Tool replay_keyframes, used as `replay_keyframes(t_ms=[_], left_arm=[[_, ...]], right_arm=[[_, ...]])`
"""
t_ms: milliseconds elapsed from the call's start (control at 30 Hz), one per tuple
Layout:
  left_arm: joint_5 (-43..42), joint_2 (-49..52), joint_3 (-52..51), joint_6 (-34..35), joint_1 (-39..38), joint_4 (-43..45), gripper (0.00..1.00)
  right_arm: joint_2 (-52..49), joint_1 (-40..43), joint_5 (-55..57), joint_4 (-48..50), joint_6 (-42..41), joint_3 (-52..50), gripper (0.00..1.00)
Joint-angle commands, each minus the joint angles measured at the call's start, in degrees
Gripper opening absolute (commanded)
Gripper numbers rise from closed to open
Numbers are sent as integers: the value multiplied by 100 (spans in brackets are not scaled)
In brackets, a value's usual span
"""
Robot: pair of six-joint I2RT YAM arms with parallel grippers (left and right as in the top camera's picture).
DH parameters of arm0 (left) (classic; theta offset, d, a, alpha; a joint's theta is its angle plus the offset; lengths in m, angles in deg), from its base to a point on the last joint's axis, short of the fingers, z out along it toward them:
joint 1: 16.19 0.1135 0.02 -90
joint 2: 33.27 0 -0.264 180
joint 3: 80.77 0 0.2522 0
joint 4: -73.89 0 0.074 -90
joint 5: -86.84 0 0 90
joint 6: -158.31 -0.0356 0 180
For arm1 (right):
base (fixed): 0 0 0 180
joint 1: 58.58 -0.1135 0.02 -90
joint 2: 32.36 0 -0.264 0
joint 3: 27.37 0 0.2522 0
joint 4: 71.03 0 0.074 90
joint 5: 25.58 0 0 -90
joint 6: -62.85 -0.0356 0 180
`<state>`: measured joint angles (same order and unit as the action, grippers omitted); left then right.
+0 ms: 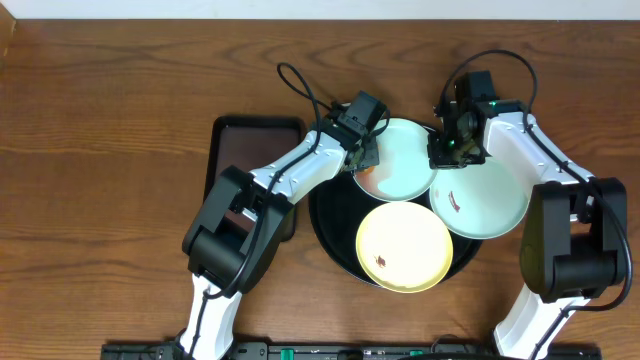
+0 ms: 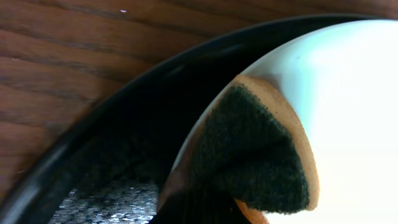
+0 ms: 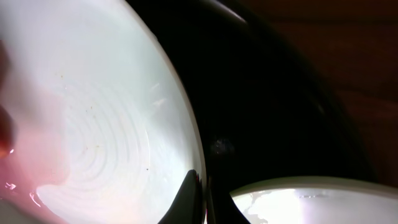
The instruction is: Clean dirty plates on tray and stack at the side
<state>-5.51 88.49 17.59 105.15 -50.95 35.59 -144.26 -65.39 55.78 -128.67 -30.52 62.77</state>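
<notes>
Three plates sit on the round black tray [image 1: 335, 235]. A mint plate [image 1: 400, 160] is at the back, tilted. A second mint plate [image 1: 485, 200] overhangs the tray's right rim. A yellow plate [image 1: 403, 247] with a dark smudge lies at the front. My left gripper [image 1: 366, 152] is shut on an orange sponge with a dark green face [image 2: 255, 155], pressed on the back plate's left edge [image 2: 348, 93]. My right gripper [image 1: 447, 150] is shut on that plate's right rim [image 3: 198, 186]; the plate's ribbed inside [image 3: 106, 124] fills the left half of the right wrist view.
A smaller rectangular dark brown tray [image 1: 225, 150] lies left of the black tray, partly under my left arm. Brown wood tabletop [image 1: 100, 150] surrounds both. The black tray's rim [image 2: 124, 93] and the second plate [image 3: 311, 199] show close by the grippers.
</notes>
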Motion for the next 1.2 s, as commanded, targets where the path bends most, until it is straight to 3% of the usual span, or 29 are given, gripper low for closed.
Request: replay_keyframes(t_ms=[0,300,433,533,733,900,1067,1167], left_arm=[[789,223,190,-317,103,-212,7],[-887,260,197,181,-243,839,7],[-909,260,197,131,-376,1314,7],[-699,260,195,-400,-369,1801,7],[313,260,192,-1025,-127,1425,7],[343,258,192,-1259,219,715,7],[-514,192,201,-1252,271,417,7],[-1117,28,201,-890,260,400,7]], right_arm=[[98,-26,136,-68,179,-42,1],[98,-26,138,-52,181,-42,1],[98,-39,136,-57,243,-42,1],[98,-52,136,-57,284,-42,1],[98,-52,136,-92,284,-42,1],[98,-52,136,-94,280,-42,1],[98,-52,138,-72,256,-42,1],[101,-52,208,-28,181,-42,1]])
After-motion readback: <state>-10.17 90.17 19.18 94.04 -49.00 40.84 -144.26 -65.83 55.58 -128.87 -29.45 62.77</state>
